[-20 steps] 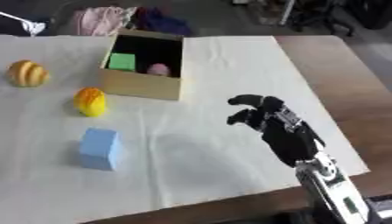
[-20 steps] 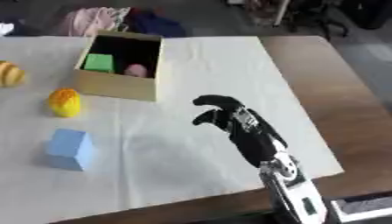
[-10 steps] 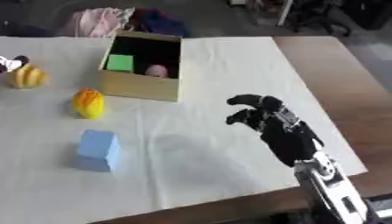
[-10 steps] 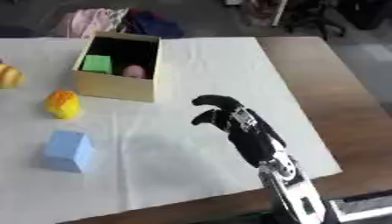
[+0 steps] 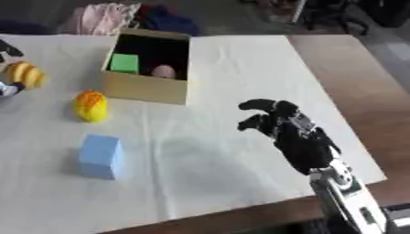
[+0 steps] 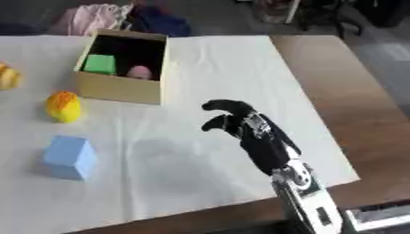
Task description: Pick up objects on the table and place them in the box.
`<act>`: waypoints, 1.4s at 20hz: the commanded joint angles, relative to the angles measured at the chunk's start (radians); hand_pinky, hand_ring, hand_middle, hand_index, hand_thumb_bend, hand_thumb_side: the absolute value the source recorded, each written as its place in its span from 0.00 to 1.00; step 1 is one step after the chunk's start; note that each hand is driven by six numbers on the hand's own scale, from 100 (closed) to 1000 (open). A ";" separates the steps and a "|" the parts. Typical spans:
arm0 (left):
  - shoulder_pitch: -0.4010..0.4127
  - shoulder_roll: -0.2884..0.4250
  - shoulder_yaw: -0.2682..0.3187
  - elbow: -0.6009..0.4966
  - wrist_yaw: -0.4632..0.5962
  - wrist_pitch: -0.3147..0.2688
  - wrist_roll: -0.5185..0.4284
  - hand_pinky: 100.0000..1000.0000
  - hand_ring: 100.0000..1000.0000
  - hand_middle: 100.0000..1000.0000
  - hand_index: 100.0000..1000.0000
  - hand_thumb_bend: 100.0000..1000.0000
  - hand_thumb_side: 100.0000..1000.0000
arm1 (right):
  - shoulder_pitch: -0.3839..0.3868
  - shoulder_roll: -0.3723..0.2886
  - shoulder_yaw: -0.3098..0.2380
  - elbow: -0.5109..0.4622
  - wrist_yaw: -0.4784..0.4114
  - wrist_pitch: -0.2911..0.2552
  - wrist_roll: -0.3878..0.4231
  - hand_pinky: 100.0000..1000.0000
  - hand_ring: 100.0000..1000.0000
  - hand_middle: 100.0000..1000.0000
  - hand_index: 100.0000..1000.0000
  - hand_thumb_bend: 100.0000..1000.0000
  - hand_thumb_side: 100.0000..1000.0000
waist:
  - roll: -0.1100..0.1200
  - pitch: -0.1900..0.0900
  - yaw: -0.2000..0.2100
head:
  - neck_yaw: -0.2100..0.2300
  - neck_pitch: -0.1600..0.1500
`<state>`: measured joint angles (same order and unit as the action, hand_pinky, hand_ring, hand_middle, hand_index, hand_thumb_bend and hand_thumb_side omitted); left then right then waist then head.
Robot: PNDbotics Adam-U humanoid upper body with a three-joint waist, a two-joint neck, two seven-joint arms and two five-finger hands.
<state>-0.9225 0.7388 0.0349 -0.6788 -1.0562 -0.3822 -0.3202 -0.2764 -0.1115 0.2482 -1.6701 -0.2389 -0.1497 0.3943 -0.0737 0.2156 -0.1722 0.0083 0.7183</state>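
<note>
White cloth (image 5: 224,82) covers most of the desk (image 5: 352,77); bare wood shows along the right edge. Cardboard box (image 5: 148,87) sits toward the far left of the cloth, open side up, already holding a green block (image 5: 124,63) and a pink round thing (image 5: 164,71).

Still out on the cloth:
- orange ridged fruit-like object (image 5: 90,105), just in front of the box's near left corner
- blue cube (image 5: 100,156), nearer the front edge, well apart from the box
- yellow striped object (image 5: 25,75) at the left edge

Left hand (image 5: 8,87) is barely in view at the left edge, black and white parts above and below the yellow striped object, probably closing in on it. Can't tell its finger state or whether it touches.

Right hand (image 5: 288,132) hangs over the cloth near the right side, fingers curled inward, holding nothing, well apart from every object. Looks parked so it stays out of the left hand's way and leaves the box opening clear.

Judgement: task partway, three objects left, yellow one likely next.
</note>
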 commanded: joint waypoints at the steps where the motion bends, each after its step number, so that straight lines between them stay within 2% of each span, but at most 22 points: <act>1: -0.007 0.044 0.010 -0.017 -0.020 0.021 0.053 0.79 0.74 0.80 0.88 0.28 0.20 | -0.015 -0.016 -0.003 -0.014 -0.003 -0.002 -0.001 0.80 0.64 0.78 0.80 0.00 0.96 | -0.005 0.001 -0.002 | 0.004 -0.014; 9: 0.014 0.038 0.004 0.009 -0.088 0.052 0.114 0.77 0.71 0.77 0.87 0.30 0.23 | -0.017 -0.015 -0.004 -0.014 -0.003 -0.002 -0.002 0.80 0.64 0.78 0.80 0.00 0.96 | -0.010 0.010 -0.002 | 0.004 -0.016; 13: 0.022 0.034 0.006 0.013 -0.110 0.058 0.144 0.73 0.64 0.71 0.83 0.29 0.23 | -0.016 -0.015 -0.004 -0.014 -0.003 -0.001 -0.001 0.80 0.64 0.78 0.80 0.00 0.96 | -0.011 0.010 -0.001 | 0.015 -0.016; 17: 0.026 0.033 0.006 0.009 -0.123 0.063 0.197 0.68 0.55 0.60 0.77 0.29 0.21 | -0.016 -0.015 -0.004 -0.014 -0.003 -0.001 0.000 0.80 0.64 0.78 0.80 0.00 0.96 | -0.011 0.010 0.001 | 0.017 -0.014; 21: 0.031 0.036 0.005 0.009 -0.133 0.061 0.245 0.59 0.44 0.46 0.66 0.30 0.19 | -0.016 -0.015 -0.005 -0.014 -0.002 -0.001 0.000 0.80 0.64 0.78 0.80 0.00 0.96 | -0.010 0.009 0.003 | 0.016 -0.012; 25: 0.033 0.045 0.007 0.012 -0.123 0.040 0.268 0.54 0.37 0.36 0.55 0.21 0.17 | -0.015 -0.016 -0.006 -0.013 -0.001 -0.001 0.000 0.80 0.64 0.78 0.80 0.00 0.96 | -0.009 0.007 0.006 | 0.011 -0.007; 28: 0.033 0.060 0.009 0.007 -0.101 0.016 0.257 0.51 0.33 0.32 0.51 0.18 0.16 | -0.014 -0.016 -0.007 -0.013 0.001 -0.001 0.000 0.80 0.64 0.78 0.80 0.00 0.96 | -0.006 0.004 0.009 | 0.008 -0.003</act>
<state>-0.8784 0.7496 0.0352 -0.6608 -1.1656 -0.3553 -0.0621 -0.2815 -0.1115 0.2473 -1.6701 -0.2390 -0.1493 0.3946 -0.0761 0.2280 -0.1641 0.0192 0.7127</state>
